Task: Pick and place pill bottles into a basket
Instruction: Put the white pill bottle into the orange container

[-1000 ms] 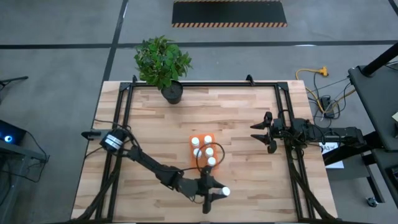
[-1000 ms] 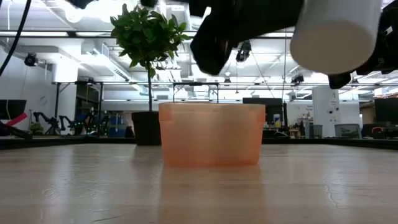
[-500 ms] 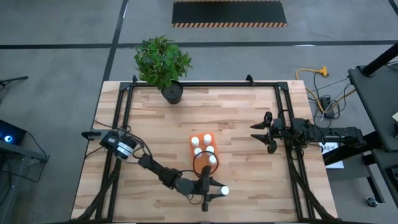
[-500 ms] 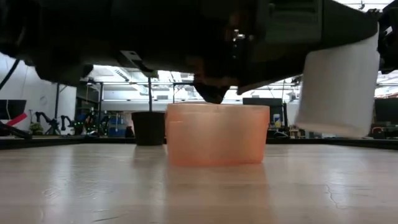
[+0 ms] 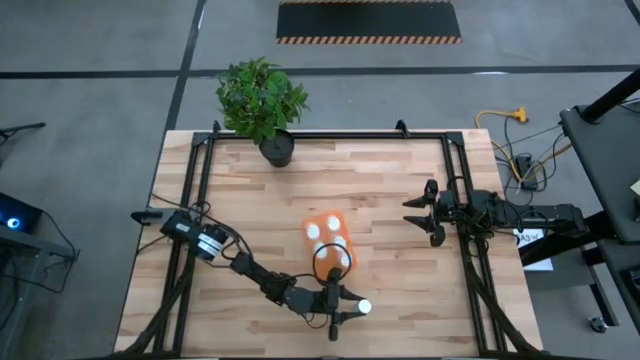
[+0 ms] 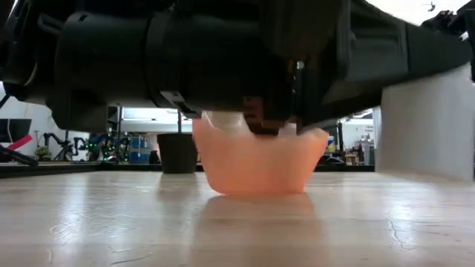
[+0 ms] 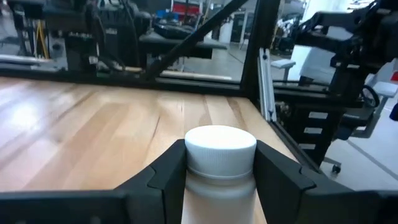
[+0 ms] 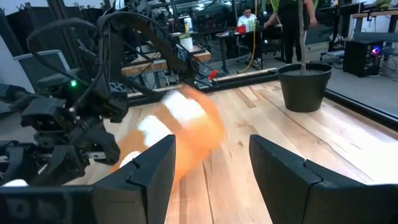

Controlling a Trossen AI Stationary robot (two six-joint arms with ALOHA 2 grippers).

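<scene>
- Left gripper [image 5: 352,310] near the bench's [image 5: 400,200] front edge, clenched on a pill bottle [image 7: 220,163].
- Basket [image 5: 330,240] tilted (bottles inside).
- Right gripper [image 5: 418,213] by the right edge, released, empty.

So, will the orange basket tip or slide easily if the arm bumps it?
Probably yes. The basket already looks tilted, one edge lifted, so it seems light. Its thin translucent wall suggests some flex, and the smooth table should let it slide.

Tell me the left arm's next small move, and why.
Probably lift clear first. The left pincer, shut on a small white cylindrical pill bottle, hangs low by the translucent orange plastic basket, which sits skewed in the high view and tilted in the low view, likely knocked by the arm.
</scene>
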